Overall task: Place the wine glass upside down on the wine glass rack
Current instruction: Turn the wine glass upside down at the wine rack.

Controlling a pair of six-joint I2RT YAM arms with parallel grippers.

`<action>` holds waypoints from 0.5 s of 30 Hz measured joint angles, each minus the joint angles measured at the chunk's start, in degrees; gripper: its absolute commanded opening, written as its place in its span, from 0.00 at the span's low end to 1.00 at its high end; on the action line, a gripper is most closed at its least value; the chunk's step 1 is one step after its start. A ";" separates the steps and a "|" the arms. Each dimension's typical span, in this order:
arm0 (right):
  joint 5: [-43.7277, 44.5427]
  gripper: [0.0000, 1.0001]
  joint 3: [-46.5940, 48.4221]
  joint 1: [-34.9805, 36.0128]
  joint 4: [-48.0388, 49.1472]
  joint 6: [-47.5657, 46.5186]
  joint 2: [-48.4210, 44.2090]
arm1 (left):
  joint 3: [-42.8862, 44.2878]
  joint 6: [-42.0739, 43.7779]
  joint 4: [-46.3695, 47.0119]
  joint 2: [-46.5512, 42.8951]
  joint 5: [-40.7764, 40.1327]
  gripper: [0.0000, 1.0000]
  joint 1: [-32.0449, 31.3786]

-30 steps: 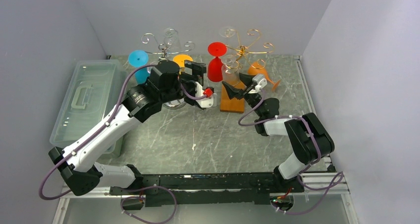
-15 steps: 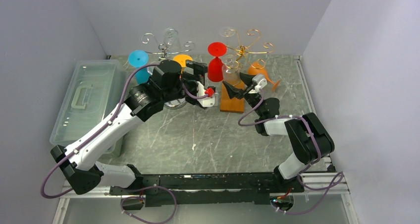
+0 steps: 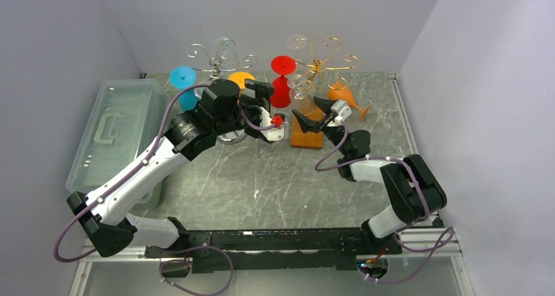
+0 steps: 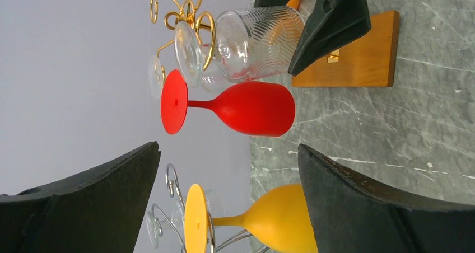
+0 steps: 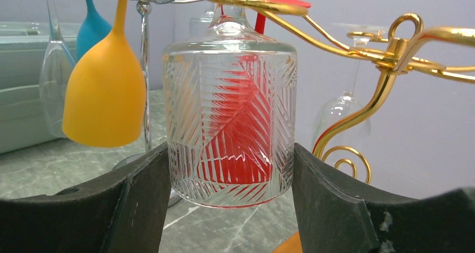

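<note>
The clear ribbed wine glass (image 5: 229, 124) is upside down, its foot uppermost, pinched on both sides of its bowl by the right gripper (image 5: 229, 172), whose black fingers (image 5: 140, 202) press against the glass. A gold arm of the gold rack (image 5: 392, 57) crosses its stem just above the bowl; the left wrist view shows a gold loop lying between foot and bowl. Whether the foot already bears on the wire cannot be told. The rim hangs clear of the surface (image 3: 262, 178), above the rack's wooden base (image 3: 306, 135).

Compared with half a second ago, the glass and the right fingers sit slightly further to the left in the overhead view, and the right arm's elbow has swung lower and outward. The red glass (image 3: 282, 86) just beside the clear one, also foot up, now shows a little further left.

The left gripper (image 3: 267, 106) has barely shifted; its fingers (image 4: 101, 202) are spread wide with nothing between them, pointed at the red glass. Beside it a yellow glass (image 5: 101, 96) and a blue glass (image 3: 182, 80) hang on the silver rack (image 3: 216, 57). A clear lidded box (image 3: 118, 132) lies at the far left.
</note>
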 measured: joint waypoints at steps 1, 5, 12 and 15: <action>0.04 0.52 -0.31 0.02 0.00 -0.04 -0.09 | 0.00 -0.02 0.00 -0.02 -0.02 0.99 0.00; 0.35 0.52 -1.53 0.07 0.28 0.11 -0.09 | 0.00 -0.07 0.02 0.00 -0.04 0.99 0.00; 2.91 0.52 -3.17 0.09 2.32 1.62 -0.09 | 0.00 -0.07 0.09 0.02 -0.07 0.99 0.00; 3.72 0.52 -3.61 0.07 2.95 2.27 -0.09 | 0.00 -0.07 0.24 0.17 -0.07 0.99 0.00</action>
